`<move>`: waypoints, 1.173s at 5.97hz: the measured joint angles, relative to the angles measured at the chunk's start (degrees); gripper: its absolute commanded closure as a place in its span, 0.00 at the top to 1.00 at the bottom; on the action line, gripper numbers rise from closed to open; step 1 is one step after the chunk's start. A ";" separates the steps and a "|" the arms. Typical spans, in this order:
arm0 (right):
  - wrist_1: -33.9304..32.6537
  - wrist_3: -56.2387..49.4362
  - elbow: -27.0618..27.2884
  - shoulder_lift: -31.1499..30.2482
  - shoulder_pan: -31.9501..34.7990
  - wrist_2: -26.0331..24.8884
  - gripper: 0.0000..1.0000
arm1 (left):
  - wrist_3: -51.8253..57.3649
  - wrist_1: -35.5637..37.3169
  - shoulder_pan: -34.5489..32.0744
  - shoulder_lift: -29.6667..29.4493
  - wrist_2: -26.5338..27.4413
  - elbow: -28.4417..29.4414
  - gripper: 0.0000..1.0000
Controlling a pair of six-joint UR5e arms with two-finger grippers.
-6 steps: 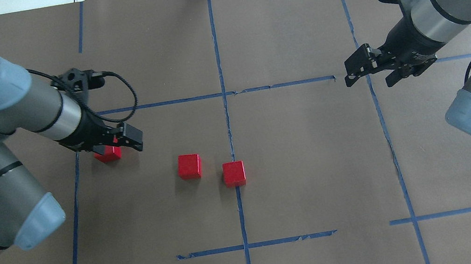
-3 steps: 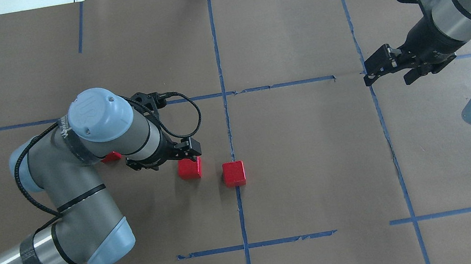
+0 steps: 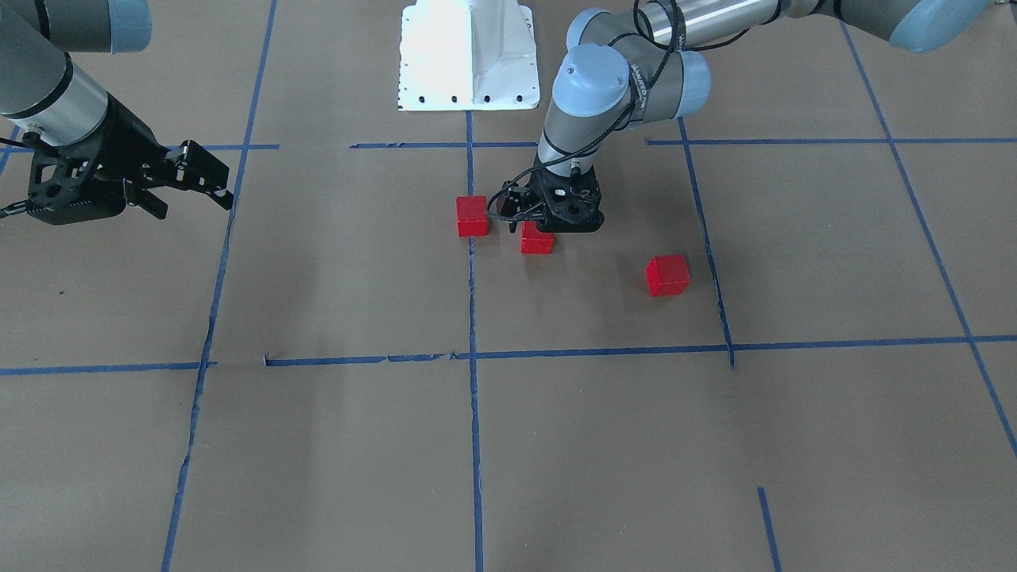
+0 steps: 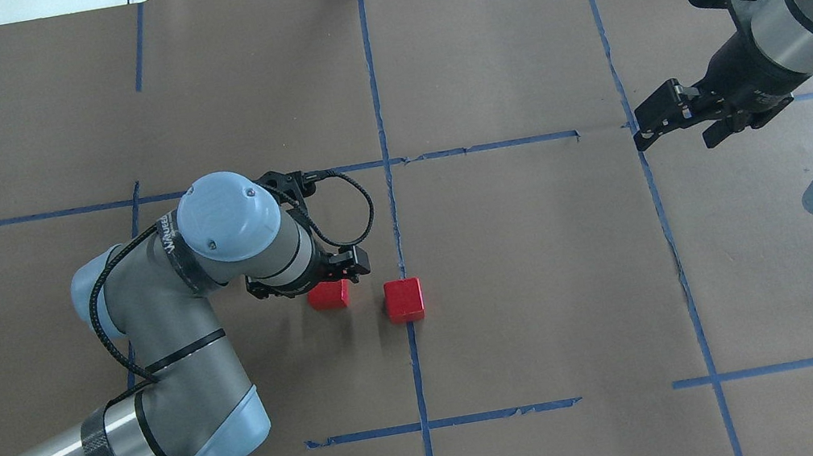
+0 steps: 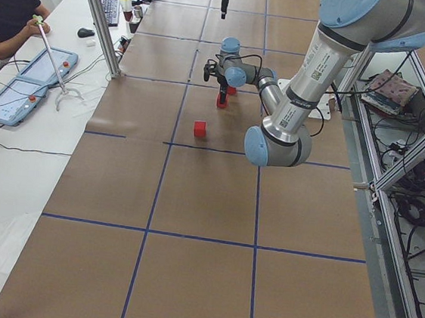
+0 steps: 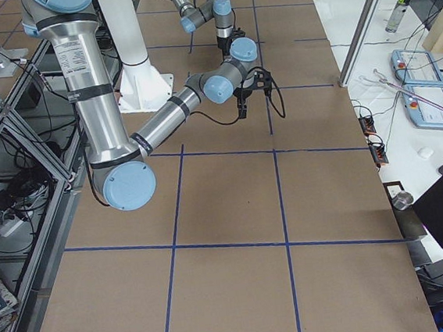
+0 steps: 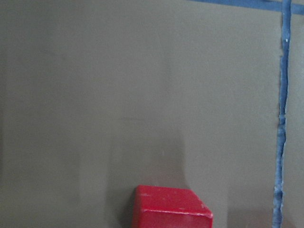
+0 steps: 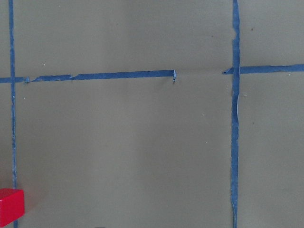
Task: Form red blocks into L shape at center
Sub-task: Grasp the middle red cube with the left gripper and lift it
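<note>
Your left gripper (image 4: 347,272) is hovering at a small matte red cube (image 4: 328,296), jaws wide open.
Descending off-centre, you're risking shoving it crooked.

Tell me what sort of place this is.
Probably a robotics lab workcell: a paper-covered table with a blue tape grid, two robot arms, and an operator at control pads alongside.

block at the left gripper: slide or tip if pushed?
Likely slides: the block is a flat-faced cube sitting flat on the paper, so no rolling. As tall as wide, it could tip if hit high. It looks rigid and probably light.
</note>
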 measured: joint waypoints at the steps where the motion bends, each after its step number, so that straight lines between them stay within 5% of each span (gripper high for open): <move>1: -0.03 -0.01 0.01 -0.02 -0.01 0.04 1.00 | 0.05 -0.04 0.59 -0.09 0.57 0.32 0.45; 2: -0.04 -0.01 0.05 -0.04 -0.02 0.06 1.00 | 0.24 -0.05 0.88 -0.14 1.26 0.56 0.06; 7: -0.04 0.01 0.76 -0.19 0.00 0.06 1.00 | 2.33 0.31 0.02 -6.68 9.42 5.80 0.00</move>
